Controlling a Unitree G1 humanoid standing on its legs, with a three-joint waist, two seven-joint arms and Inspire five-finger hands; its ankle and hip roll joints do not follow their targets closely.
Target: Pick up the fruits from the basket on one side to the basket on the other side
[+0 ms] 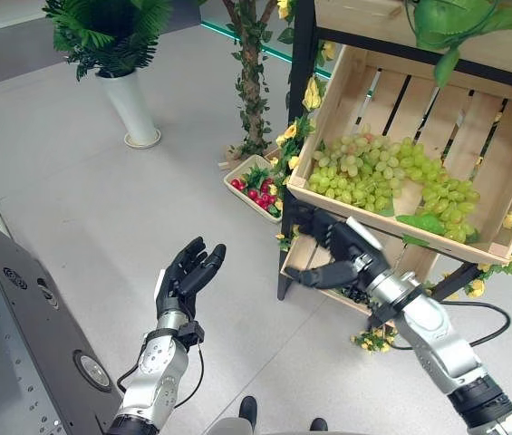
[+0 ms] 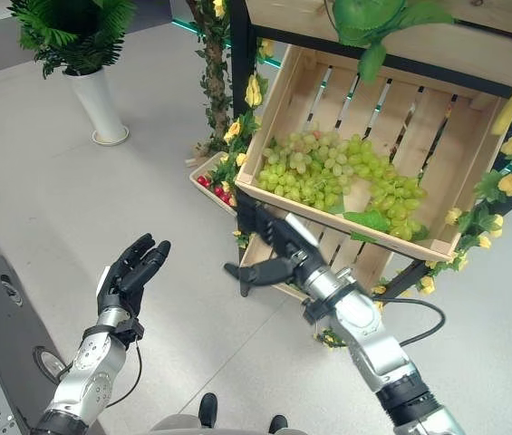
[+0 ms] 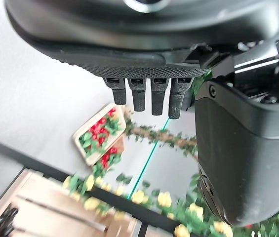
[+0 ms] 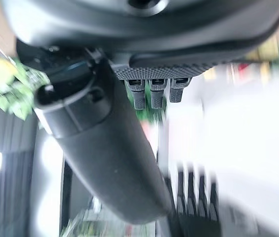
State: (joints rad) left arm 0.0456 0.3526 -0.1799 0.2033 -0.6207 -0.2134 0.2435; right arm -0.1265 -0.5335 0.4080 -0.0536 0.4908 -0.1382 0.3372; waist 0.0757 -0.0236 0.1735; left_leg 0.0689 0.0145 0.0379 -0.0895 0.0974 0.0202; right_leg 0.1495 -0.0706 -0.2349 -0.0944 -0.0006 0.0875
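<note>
Fingers of right hand (image 1: 333, 246) spread wide, empty, just below crate (image 1: 375, 221) front edge, grapes (image 1: 391, 179) beyond fingertips; left hand (image 1: 186, 272) relaxed, idle; approach step, next: reach over edge, close on bunch

We see grapes (image 1: 391, 181) lying in a tilted crate (image 1: 500, 136) on the rack to the right; a small tray of fruit (image 1: 257, 188) sits on the floor left of it, a potted plant (image 1: 115, 54) farther left.
</note>
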